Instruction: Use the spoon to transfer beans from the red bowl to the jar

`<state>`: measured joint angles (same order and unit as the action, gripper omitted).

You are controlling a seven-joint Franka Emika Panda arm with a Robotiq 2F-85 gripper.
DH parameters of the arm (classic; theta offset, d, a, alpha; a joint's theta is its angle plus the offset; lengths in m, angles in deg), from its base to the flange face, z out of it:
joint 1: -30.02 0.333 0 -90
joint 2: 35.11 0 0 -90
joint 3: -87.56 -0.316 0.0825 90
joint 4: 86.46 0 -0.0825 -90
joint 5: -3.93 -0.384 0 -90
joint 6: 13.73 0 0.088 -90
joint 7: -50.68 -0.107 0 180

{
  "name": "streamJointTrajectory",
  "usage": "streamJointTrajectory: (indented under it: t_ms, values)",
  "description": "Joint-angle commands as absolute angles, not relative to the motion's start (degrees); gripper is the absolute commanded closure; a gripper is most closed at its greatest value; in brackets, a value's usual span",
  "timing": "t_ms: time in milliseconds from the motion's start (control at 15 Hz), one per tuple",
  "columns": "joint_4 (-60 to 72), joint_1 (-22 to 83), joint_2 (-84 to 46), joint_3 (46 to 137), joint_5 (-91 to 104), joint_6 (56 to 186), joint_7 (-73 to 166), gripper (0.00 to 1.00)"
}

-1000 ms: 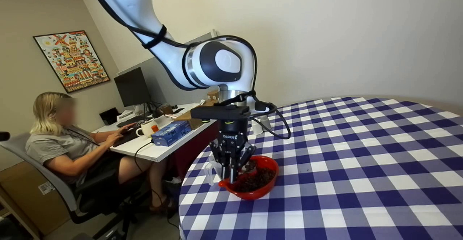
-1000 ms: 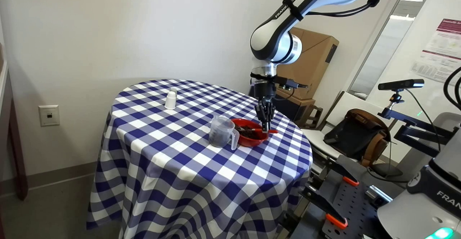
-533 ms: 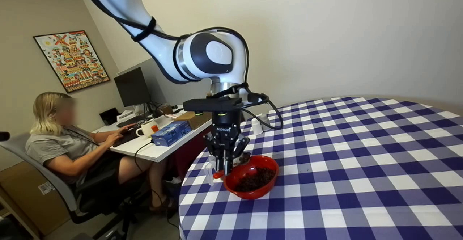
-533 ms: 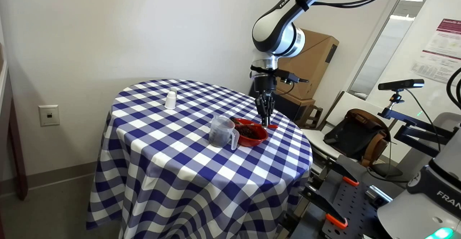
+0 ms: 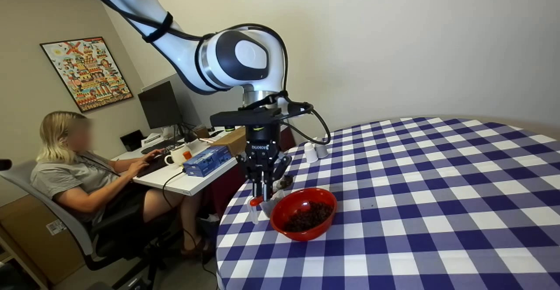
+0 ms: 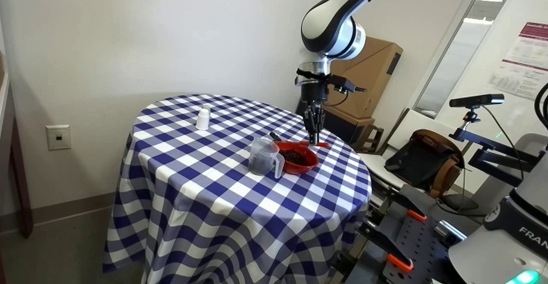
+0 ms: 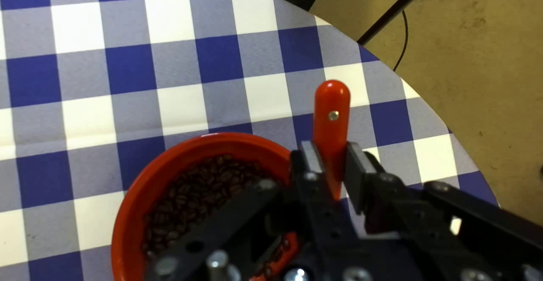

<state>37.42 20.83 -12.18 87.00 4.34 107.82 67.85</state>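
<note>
Exterior view: black gripper (image 6: pixel 314 143) pinches red-handled metal spoon (image 6: pixel 304 143). Transfer step (apparently); next, level travel to clear handled jar (image 6: pixel 261 159), eight o'clock.

Right of centre, holds the spoon (image 6: pixel 304 143) in the gripper (image 6: pixel 314 143), with the red bowl (image 6: pixel 301 171) of beans (image 6: pixel 293 157) lower in frame, overlapped at left by the jar (image 6: pixel 261 158).

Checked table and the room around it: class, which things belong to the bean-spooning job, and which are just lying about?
Part of the job:
spoon, held in the tool
beans
red bowl
clear jar

Just lying about:
two pale containers
mug
blue box
bag
</note>
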Motion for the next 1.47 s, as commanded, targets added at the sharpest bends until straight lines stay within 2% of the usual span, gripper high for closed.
streamJointTrajectory:
  t_ms: [0,667,1400]
  values:
    - [39.87,22.06,-15.49,86.99,3.95,109.34,68.97,0.94]
    - [40.69,26.19,-16.25,86.82,7.09,109.94,67.15,0.94]
    - [42.86,31.18,-15.89,88.19,23.13,115.09,59.32,0.94]
